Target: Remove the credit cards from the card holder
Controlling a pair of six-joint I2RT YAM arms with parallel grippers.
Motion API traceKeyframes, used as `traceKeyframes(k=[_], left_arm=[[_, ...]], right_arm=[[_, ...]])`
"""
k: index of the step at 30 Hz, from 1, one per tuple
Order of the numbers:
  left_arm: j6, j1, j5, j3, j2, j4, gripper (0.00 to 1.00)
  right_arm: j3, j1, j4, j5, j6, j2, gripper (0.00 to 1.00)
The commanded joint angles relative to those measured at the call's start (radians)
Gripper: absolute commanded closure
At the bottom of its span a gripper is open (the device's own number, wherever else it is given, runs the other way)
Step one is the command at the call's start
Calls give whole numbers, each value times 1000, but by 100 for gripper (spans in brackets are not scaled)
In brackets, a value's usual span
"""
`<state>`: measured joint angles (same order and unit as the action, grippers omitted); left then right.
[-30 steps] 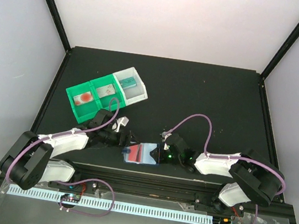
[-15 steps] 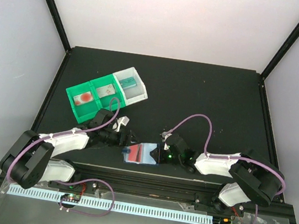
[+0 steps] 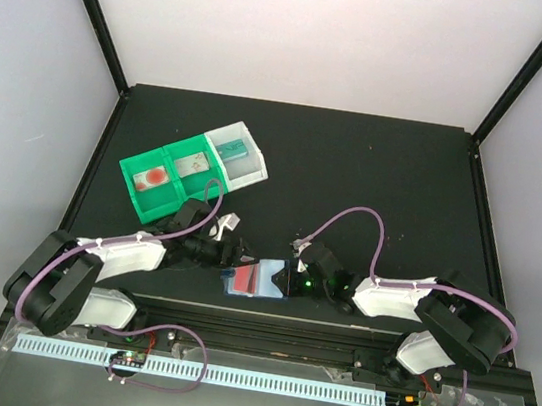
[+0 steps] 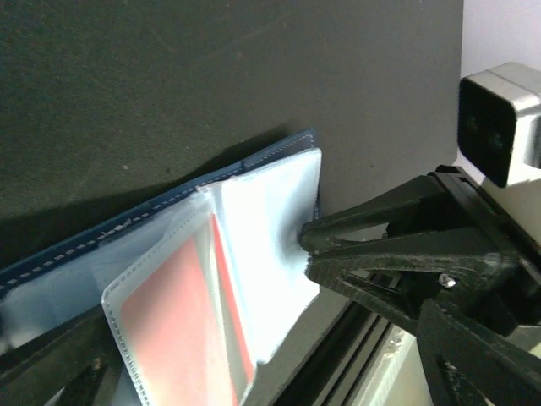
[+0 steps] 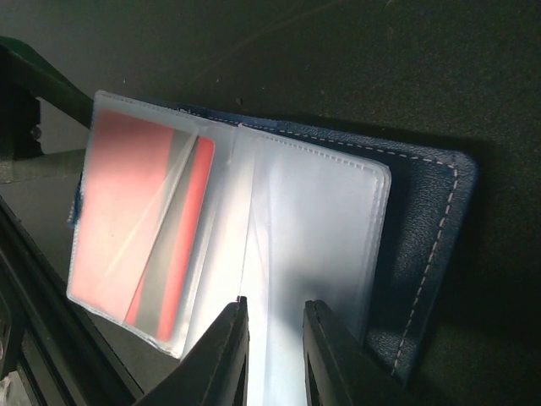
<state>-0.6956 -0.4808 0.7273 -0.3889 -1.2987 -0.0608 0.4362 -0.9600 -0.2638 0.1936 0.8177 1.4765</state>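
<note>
The card holder (image 3: 258, 280) is a dark blue wallet with clear plastic sleeves, lying open near the table's front edge. A red-orange credit card (image 5: 135, 220) shows inside the left sleeve (image 4: 173, 321). A second card edge (image 5: 182, 245) sits behind it. My right gripper (image 5: 275, 338) is slightly open, with both fingertips on the clear sleeve page. My left gripper (image 3: 231, 252) is open just left of the holder, with nothing between its fingers. In the left wrist view the right gripper's fingertips rest on the sleeve's face.
A green compartment tray (image 3: 140, 200) lies at the back left. It holds a card with a red patch (image 3: 154, 175) and a pale card (image 3: 194, 164). Its white end bin (image 3: 240, 153) holds a teal item. The table's metal front rail (image 3: 264, 325) runs just below the holder.
My left gripper has edged a little right and away, closer to the holder's left end. The right gripper and the holder have stayed where they were.
</note>
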Motion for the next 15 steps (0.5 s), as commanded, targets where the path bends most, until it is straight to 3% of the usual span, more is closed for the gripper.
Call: traceKeyframes(k=[1, 8, 15], left_arm=[[-29, -24, 26, -23, 57, -34, 12], [-35, -32, 15, -39, 24, -37, 41], [-48, -44, 4, -52, 24, -39, 56]], right_arm=[[-19, -6, 23, -12, 3, 17, 78], [-30, -6, 21, -21, -10, -76, 72], [5, -26, 35, -17, -11, -120, 63]])
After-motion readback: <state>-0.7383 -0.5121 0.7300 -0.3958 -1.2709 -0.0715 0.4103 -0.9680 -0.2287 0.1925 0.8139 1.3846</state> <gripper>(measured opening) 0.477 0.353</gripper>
